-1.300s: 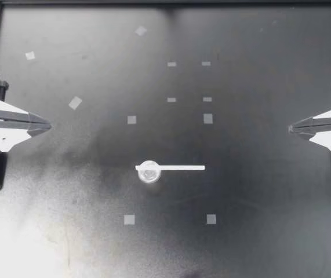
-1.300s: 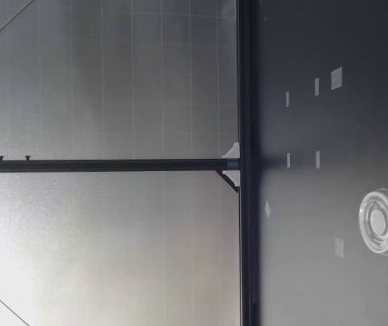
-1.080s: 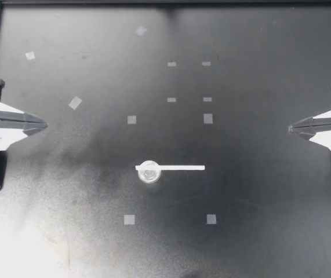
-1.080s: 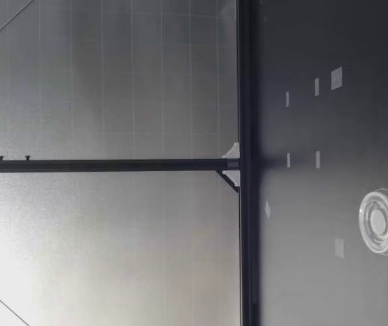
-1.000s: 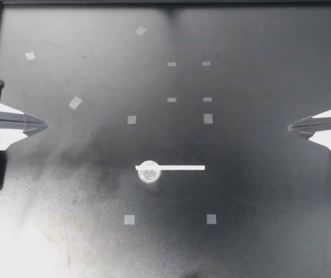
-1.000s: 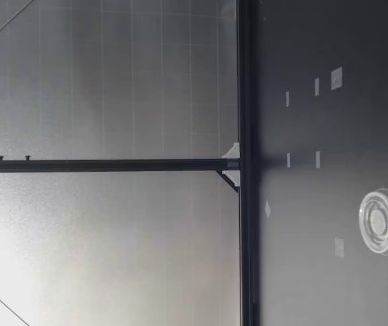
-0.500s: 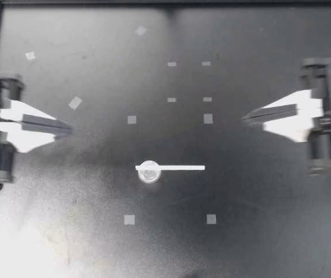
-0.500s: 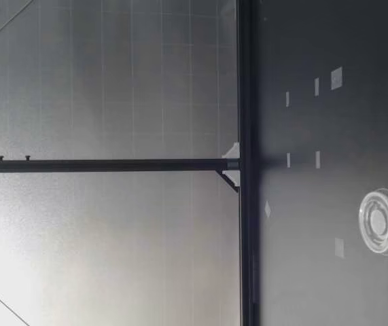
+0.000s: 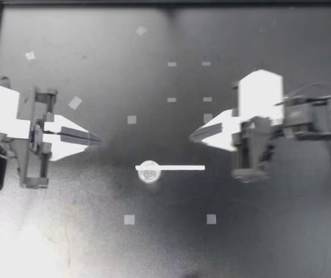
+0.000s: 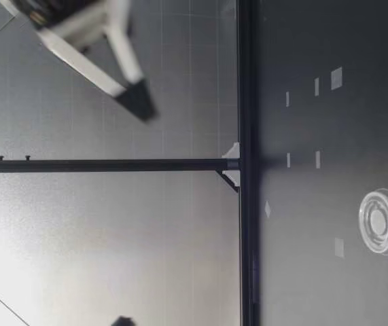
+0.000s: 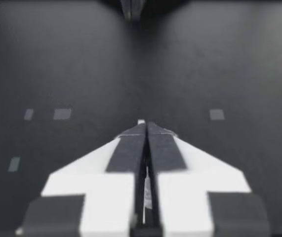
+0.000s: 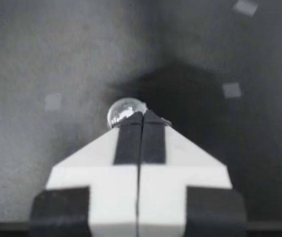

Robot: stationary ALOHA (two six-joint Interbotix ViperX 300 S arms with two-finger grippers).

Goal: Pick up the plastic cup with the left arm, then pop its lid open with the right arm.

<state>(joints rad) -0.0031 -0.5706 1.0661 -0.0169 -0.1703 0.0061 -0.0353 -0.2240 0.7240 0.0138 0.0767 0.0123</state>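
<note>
A small clear round cup (image 9: 149, 172) stands on the black table (image 9: 269, 231), touching the end of a thin white strip (image 9: 179, 168). My left gripper (image 9: 97, 139) hovers beside the cup, its fingers (image 11: 131, 148) slightly apart, holding nothing. My right gripper (image 9: 192, 137) reaches in from the other side, above the strip's far end, shut and empty. In the right wrist view the cup (image 12: 123, 109) shows just past the shut right gripper (image 12: 141, 114). The low view has the cup (image 10: 382, 221) close to the camera and my right gripper (image 10: 141, 105) high above the table.
Small pale tape squares (image 9: 131, 120) are scattered over the table, two of them (image 9: 129, 219) nearer the front. A dark frame rail (image 9: 165, 3) runs along the table's far edge. A black crossbar (image 10: 112, 164) spans the backdrop behind it.
Both arms have swung in from the table's sides toward the middle, the right one farther. The right gripper has come into the low view. Cup and strip have not moved.
</note>
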